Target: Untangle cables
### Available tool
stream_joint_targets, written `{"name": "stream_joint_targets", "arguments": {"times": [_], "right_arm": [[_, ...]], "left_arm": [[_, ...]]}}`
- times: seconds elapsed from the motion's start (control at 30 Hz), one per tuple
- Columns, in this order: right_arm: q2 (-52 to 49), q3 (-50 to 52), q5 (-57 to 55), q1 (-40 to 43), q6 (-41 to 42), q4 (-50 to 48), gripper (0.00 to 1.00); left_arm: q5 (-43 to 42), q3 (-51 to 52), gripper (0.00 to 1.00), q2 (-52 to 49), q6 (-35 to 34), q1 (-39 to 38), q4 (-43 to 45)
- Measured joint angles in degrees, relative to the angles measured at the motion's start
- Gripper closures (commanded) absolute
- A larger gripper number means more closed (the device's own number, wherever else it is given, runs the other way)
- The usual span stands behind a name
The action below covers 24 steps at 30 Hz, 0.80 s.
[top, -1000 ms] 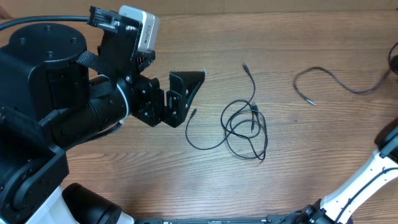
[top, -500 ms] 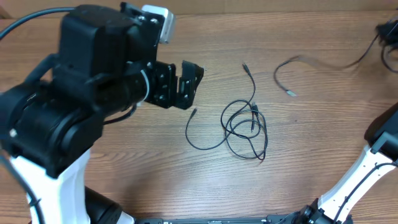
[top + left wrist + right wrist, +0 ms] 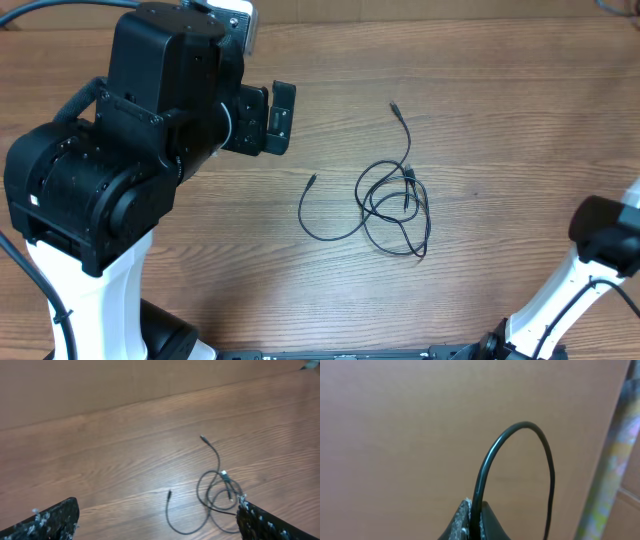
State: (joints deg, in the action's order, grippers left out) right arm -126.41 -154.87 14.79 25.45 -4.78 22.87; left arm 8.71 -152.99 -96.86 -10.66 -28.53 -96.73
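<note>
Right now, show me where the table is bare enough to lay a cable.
Widest bare patch: table right of the cable tangle, up to the right arm. Also the near strip below the tangle. Crowded: the centre at the tangle, and the left side under the left arm.

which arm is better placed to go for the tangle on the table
Left, probably: the left end effector is open with the tangle in its view. The right end effector is shut on another cable.

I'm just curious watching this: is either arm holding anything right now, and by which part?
The right jaws pinch a thin black cable along its cord; no plug shows there. The left jaws stand open, empty.
</note>
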Motion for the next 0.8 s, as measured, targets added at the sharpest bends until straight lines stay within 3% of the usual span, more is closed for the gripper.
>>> {"name": "stream_joint_targets", "arguments": {"times": [0.17,0.5,0.8], "right_arm": [[-6.4,0.2,-5.6,1.3,-2.7,0.0,0.96],[-20.5,1.7,-8.7,9.9,-2.9,11.4,0.96],[-23.7,4.0,-5.4,17.4,0.3,18.1,0.96]], "left_arm": [[1.0,0.0,0.00,0.0,1.8,0.0,0.0],[1.4,0.0,0.00,0.0,3.7,0.0,0.4],[1.4,0.0,0.00,0.0,4.2,0.0,0.0]]}}
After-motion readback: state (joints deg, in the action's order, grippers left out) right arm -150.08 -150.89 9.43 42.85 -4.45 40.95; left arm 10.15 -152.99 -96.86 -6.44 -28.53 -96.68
